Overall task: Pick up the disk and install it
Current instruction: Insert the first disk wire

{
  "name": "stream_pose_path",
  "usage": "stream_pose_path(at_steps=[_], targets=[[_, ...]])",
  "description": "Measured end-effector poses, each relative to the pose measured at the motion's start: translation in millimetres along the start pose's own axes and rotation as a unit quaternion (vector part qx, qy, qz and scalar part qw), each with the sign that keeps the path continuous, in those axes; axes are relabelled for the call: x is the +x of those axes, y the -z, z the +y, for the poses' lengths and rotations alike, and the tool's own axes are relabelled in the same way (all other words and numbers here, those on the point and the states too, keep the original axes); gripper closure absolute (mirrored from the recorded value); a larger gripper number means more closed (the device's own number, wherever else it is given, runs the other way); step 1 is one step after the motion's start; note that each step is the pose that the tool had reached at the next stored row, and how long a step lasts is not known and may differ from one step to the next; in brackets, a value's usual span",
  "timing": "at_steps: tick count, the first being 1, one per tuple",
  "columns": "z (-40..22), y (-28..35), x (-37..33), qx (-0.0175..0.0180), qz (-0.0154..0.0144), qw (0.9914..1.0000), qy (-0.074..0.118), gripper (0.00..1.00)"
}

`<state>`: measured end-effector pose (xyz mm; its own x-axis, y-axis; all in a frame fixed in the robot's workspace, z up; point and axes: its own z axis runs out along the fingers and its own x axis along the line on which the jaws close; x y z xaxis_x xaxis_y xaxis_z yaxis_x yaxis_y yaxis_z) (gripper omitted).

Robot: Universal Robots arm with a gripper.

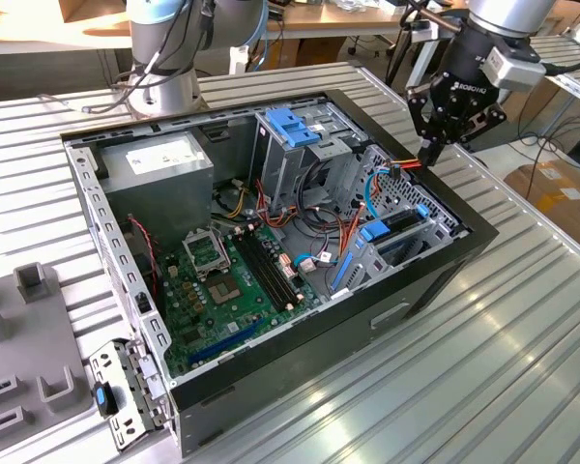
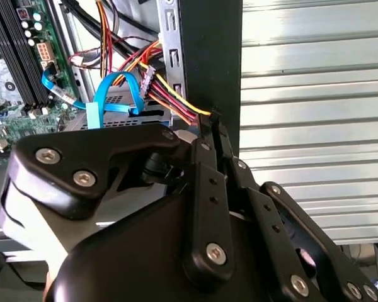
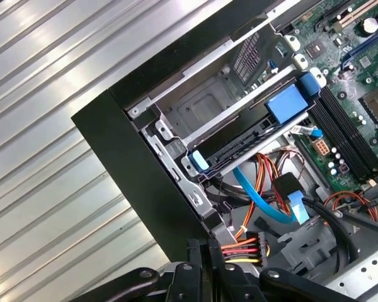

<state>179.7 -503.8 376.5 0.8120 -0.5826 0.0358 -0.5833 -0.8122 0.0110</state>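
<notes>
1. Pincer status. My pincer (image 1: 428,155) hangs over the rim of the open computer case (image 1: 271,387), on the exterior view's right. The fingers stand narrow, nearly together. In both wrist views (image 2: 211,121) (image 3: 206,246) the red, yellow and orange wires of the power cable (image 3: 242,246) run straight in between the fingertips, so I read the pincer as clamped on that cable just beside its black connector. In the exterior view the same cable (image 1: 406,166) leaves the fingertips and points into the case.

2. Disk position. The disk (image 1: 398,224) is not in my pincer. It lies in the drive bay at the corner of the case, below the pincer and apart from it. The blue ends of its side bracket show at both ends of the bay. In the first wrist view the disk (image 3: 239,143) lies flat between two blue tabs, beneath an open metal slot.

3. Surroundings. A blue data cable (image 3: 258,195) loops near the bay. The motherboard (image 1: 222,280) covers part of the case floor. The blue-topped drive cage (image 1: 295,126) stands upright beside the grey power supply box (image 1: 159,164). The case rests on a ribbed metal table (image 1: 503,367).
</notes>
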Motion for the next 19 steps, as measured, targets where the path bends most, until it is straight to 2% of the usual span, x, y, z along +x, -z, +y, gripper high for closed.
stream_pose_path(at_steps=[4, 5, 8, 12, 14, 19], targets=[[0.0, -0.6, 0.0, -0.0014, -0.0004, 0.99926, -0.038, 0.84], [0.0, -1.0, 0.0, -0.0018, -0.0006, 0.99871, -0.051, 0.84], [1.4, -1.2, -2.0, -0.0019, -0.0006, 0.99852, -0.054, 0.84], [8.5, -1.4, -10.2, -0.0020, -0.0006, 0.99850, -0.055, 0.84], [9.1, -1.8, -11.0, -0.0023, -0.0004, 0.99828, -0.059, 0.84], [9.1, -2.6, -11.2, -0.0040, -0.0005, 0.99560, -0.094, 0.84]])
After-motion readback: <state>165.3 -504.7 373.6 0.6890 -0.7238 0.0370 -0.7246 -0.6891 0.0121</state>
